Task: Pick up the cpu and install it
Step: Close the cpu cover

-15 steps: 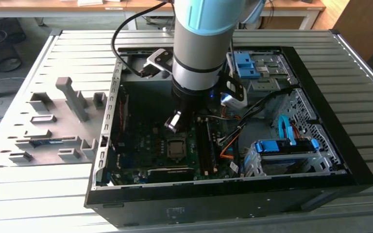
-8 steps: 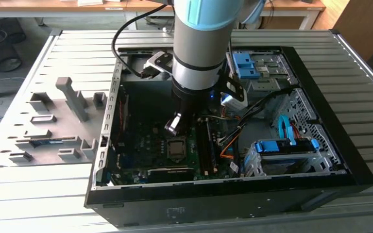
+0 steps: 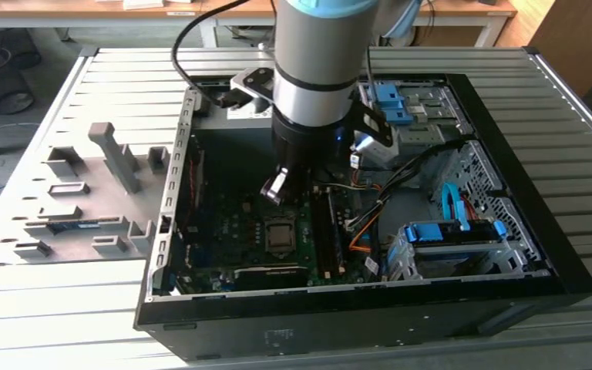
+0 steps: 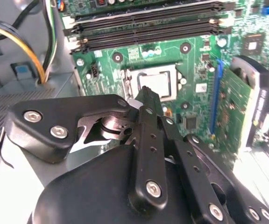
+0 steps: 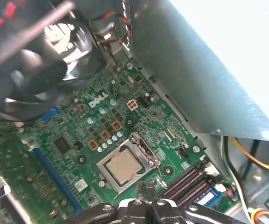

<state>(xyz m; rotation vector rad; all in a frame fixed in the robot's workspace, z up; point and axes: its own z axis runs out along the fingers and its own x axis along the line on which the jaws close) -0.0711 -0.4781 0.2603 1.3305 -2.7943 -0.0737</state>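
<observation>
cpu [image 4: 159,84] partly hidden by fingers [image 4: 146,100], arm [image 3: 322,62] cropped

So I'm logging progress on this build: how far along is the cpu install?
The small square silver-grey cpu already lies inside the dark metal socket frame on the green motherboard, so picking and placing look done. The black gripper hangs just above the socket, fingers together and carrying nothing. Whether the socket's retention frame has been locked down over the chip can't be told from these views.
</observation>
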